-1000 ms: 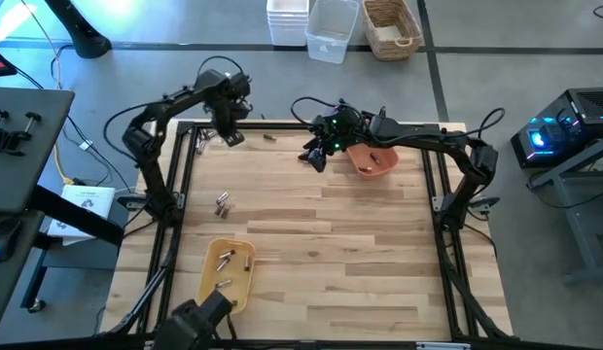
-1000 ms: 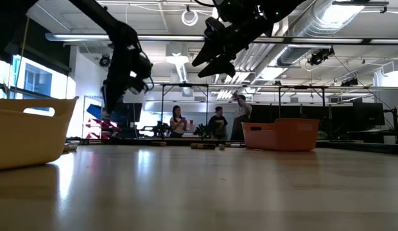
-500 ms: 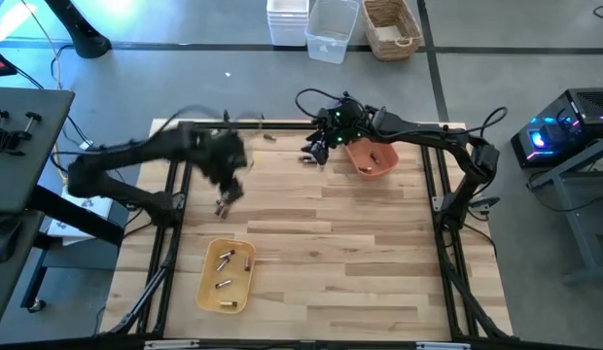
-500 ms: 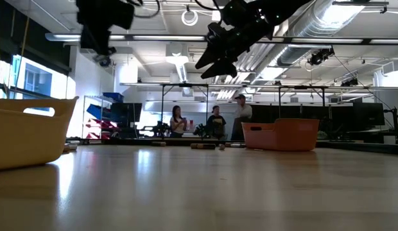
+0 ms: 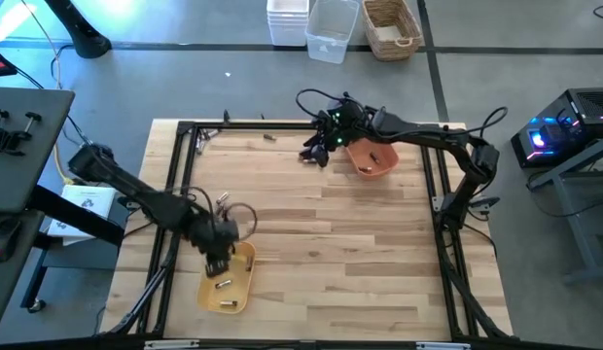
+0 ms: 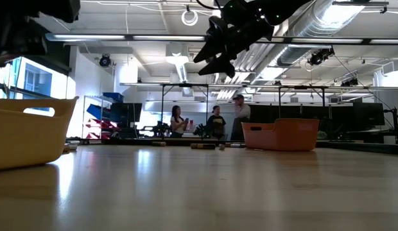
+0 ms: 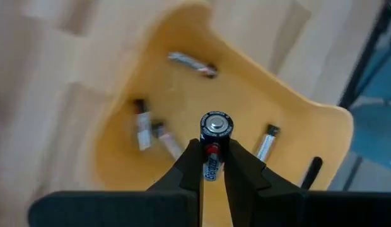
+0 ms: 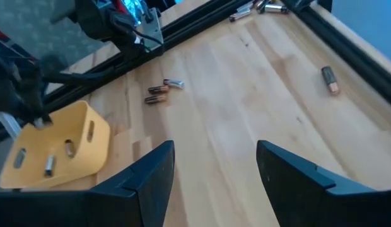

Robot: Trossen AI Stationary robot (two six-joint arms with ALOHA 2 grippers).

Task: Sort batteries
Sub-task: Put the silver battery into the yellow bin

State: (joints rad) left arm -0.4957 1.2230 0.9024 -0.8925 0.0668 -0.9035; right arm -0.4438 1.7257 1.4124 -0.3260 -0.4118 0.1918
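Note:
My left gripper point(image 5: 219, 259) hangs over the yellow tray point(image 5: 229, 277), shut on one battery point(image 7: 217, 126). Several more batteries point(image 7: 143, 126) lie on the floor of that tray point(image 7: 296, 113). My right gripper point(image 5: 314, 154) is open and holds nothing. It hovers above the table's far part, just left of the orange tray point(image 5: 372, 159), and shows high up in the low view point(image 6: 215, 54). Loose batteries rest on the wood: a group of three, one point(image 5: 269, 138) point(image 8: 330, 79) near the far rail, and a few point(image 8: 258, 7) in the far left corner. My left gripper pinches the battery between its two fingers point(image 7: 190, 165), which close on the side wall point(image 7: 212, 151) by the red band. The fingers point down from above. The silvery end cap point(image 7: 217, 124) faces up toward the wrist camera. The battery is lifted clear above the yellow tray's floor.
Black frame rails point(image 5: 311, 124) run round the table's edges. Clear bins point(image 5: 331, 29) and a wicker basket point(image 5: 391, 27) stand on the floor beyond the far edge. Bare wood point(image 5: 360, 253) spreads over the middle and near right. People point(image 6: 215, 122) stand in the room behind.
My left arm has swung fast from the table's far left corner toward the near edge, past the three loose batteries, and now hangs over the yellow tray. My right gripper has barely moved and stays open.

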